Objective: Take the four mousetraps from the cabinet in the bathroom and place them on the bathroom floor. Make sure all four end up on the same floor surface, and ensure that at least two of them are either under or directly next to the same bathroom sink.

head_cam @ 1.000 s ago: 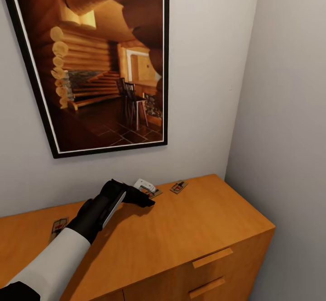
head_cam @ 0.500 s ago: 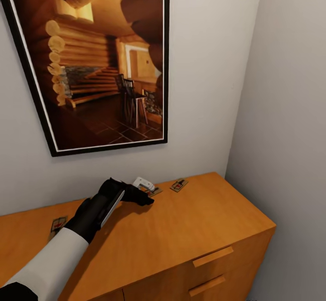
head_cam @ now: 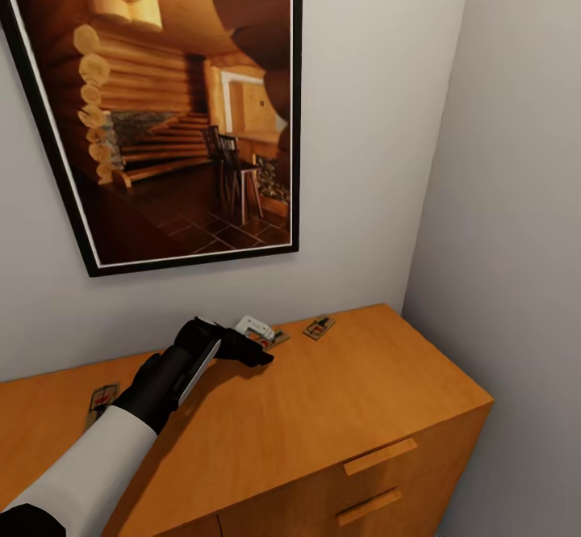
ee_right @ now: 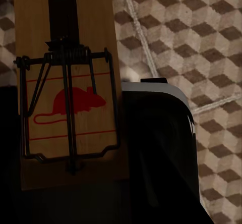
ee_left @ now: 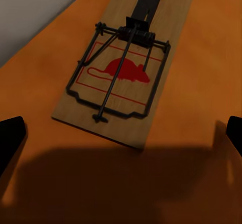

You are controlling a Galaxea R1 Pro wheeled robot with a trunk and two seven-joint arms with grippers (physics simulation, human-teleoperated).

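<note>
Three mousetraps lie along the cabinet (head_cam: 323,408) top's wall edge: one at nine o'clock (head_cam: 100,400), one beneath the left gripper (head_cam: 260,353), whose fingers spread wide, one beyond (head_cam: 319,328); a fourth mousetrap (ee_right: 70,93) is clamped in the right gripper above patterned floor tiles (ee_right: 201,42).

Soft even light on the cabinet (head_cam: 339,392) — broad blurred shadow under the left hand (head_cam: 257,353), right wrist view dim.

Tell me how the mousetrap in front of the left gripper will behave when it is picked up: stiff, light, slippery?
The mousetrap looks like a flat wooden board, so it probably stays stiff. Being thin and small, it is likely light. It lies flat on the smooth cabinet top, so it may slide when the left gripper pushes it, and its low edges give the fingers little to catch.
</note>
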